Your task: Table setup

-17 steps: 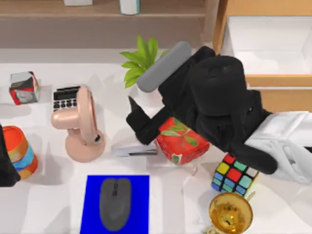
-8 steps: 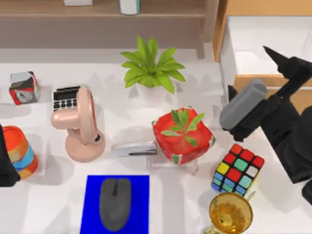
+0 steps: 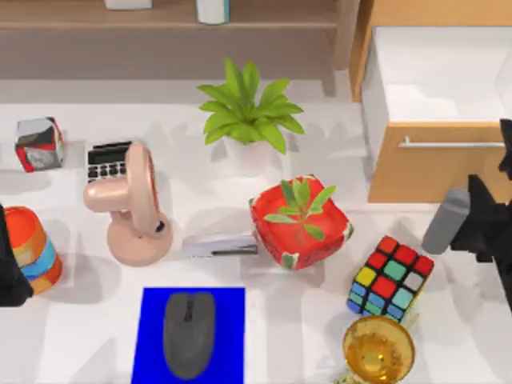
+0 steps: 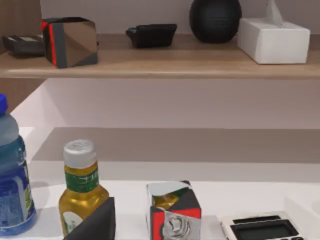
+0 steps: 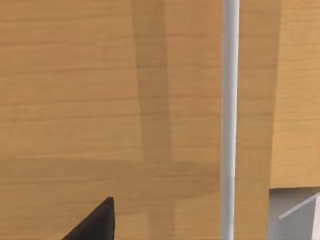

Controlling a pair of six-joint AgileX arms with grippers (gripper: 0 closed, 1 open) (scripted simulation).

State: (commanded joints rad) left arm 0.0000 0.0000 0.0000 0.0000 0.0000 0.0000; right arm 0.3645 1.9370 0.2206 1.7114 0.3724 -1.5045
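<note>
My right gripper (image 3: 506,148) is at the table's right edge, close in front of the open wooden drawer (image 3: 416,172). The right wrist view looks straight at the drawer's wooden front (image 5: 75,100) and its silver handle (image 5: 229,100). A grey link of the right arm (image 3: 446,220) hangs above the table beside the Rubik's cube (image 3: 390,276). My left arm (image 3: 6,264) is parked at the left edge next to a striped cup (image 3: 34,248). A grey mouse (image 3: 190,332) lies on a blue pad (image 3: 152,320) at the front.
A leafy plant (image 3: 248,120), a red potted plant (image 3: 300,220), a stapler (image 3: 220,244), a pink fan (image 3: 132,204), a calculator (image 3: 106,160), a mirrored cube (image 3: 38,144) and a golden goblet (image 3: 378,348) crowd the table. Two bottles (image 4: 80,195) stand at the far left.
My right arm has swung from above the plants in the middle of the table over to the right edge, in front of the drawer. Both plants are uncovered now. The left arm has not moved.
</note>
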